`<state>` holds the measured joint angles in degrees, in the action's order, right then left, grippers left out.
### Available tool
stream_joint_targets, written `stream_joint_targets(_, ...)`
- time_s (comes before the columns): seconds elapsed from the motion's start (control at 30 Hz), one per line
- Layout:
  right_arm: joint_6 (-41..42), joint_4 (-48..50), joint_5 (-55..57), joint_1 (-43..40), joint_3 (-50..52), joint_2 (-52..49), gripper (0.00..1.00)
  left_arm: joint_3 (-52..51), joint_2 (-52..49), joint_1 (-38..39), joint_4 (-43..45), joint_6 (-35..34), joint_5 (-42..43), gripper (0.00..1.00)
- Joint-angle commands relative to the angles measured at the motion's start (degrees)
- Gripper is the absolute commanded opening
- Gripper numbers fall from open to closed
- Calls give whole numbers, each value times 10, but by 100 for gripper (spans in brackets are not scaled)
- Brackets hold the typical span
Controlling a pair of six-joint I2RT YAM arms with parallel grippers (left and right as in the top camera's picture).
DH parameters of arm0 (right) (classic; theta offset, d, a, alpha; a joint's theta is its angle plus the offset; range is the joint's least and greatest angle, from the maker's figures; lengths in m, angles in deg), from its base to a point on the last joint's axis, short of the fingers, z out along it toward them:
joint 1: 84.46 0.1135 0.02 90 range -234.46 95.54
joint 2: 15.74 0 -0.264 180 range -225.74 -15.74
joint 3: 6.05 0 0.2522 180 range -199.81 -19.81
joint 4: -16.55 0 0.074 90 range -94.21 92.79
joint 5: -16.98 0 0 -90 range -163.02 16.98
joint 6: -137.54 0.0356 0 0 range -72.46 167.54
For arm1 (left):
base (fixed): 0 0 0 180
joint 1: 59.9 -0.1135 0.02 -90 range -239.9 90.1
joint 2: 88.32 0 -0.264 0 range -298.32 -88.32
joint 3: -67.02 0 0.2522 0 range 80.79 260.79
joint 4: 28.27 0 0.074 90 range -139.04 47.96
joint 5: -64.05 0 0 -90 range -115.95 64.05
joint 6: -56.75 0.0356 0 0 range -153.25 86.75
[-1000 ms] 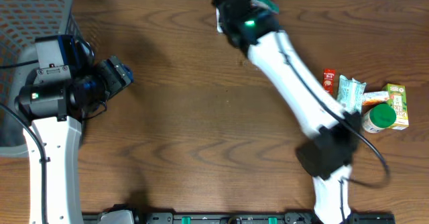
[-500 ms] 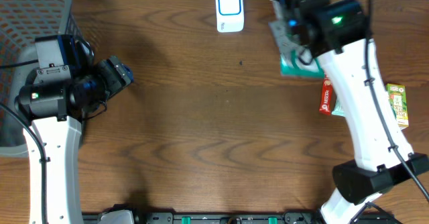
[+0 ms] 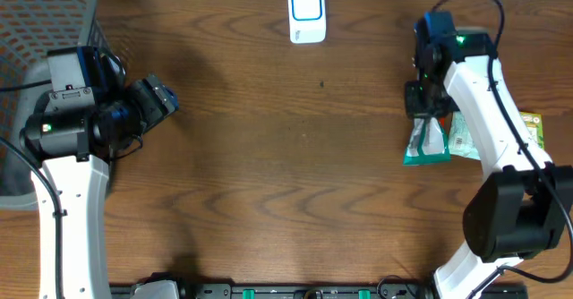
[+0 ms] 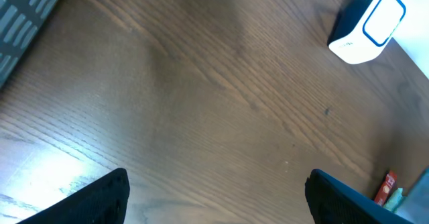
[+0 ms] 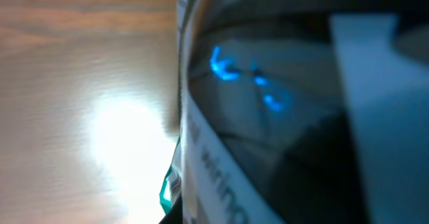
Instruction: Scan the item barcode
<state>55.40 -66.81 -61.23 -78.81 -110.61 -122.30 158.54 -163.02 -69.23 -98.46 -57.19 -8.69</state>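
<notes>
Overhead, the teal-and-white pouch (image 3: 428, 143) sits over the right side of the desk (image 3: 286, 183). Its long axis runs from the right claw (image 3: 424, 102) toward the near edge. That claw is pinched together on the pouch's far end. The scanner (image 3: 306, 12) stands at the far edge, well apart to the pouch's left, so the right arm is nearer. The left claw (image 3: 164, 99) gapes empty.

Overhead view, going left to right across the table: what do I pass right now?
Grey basket → left end effector → white scanner → teal pouch → green carton.
</notes>
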Motion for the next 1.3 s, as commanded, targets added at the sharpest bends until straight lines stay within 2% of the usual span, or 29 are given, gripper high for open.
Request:
stream_joint_targets(0.0, -45, 52, 3, -17, 50, 2, 1, 3, -2, -2, 0, 5, -3, 85)
stream_joint_targets(0.1, -66, 97, 4, -24, 85, 2, 1, 3, -2, -2, 0, 5, -3, 85)
stream_joint_targets(0.2, -122, 137, 4, -28, 119, 2, 1, 3, -2, -2, 0, 5, -3, 85)
stream_joint_targets(0.4, -232, 162, 6, -32, 165, 2, 1, 3, -2, -2, 0, 5, -3, 85)
stream_joint_targets(0.57, -233, 165, 60, -34, 185, 2, 1, 3, -2, -2, 0, 5, -3, 85)
stream_joint_targets(0.7, -231, 165, 76, -34, 186, 2, 33, 3, -2, -2, 0, 5, -3, 85)
stream_joint_targets(0.73, -229, 165, 76, -34, 186, 2, 51, 3, -2, -2, 0, 5, -3, 85)
stream_joint_targets(0.77, -226, 165, 77, -34, 186, 2, 63, 3, -2, -2, 0, 5, -3, 85)
stream_joint_targets(0.8, -226, 165, 77, -34, 186, 2, 68, 3, -2, -2, 0, 5, -3, 85)
stream_joint_targets(0.83, -216, 167, 77, -34, 186, 2, 81, 3, -2, -2, 0, 6, -3, 85)
stream_joint_targets(0.87, -214, 170, 77, -34, 186, 2, 86, 3, -2, -2, 0, 5, -3, 85)
stream_joint_targets(1.0, -214, 178, 77, -34, 185, 2, 99, 3, -2, -2, 0, 5, -3, 85)
stream_joint_targets(1.27, -140, 179, 71, -33, 158, 2, 99, 3, -2, -2, 0, 5, -3, 85)
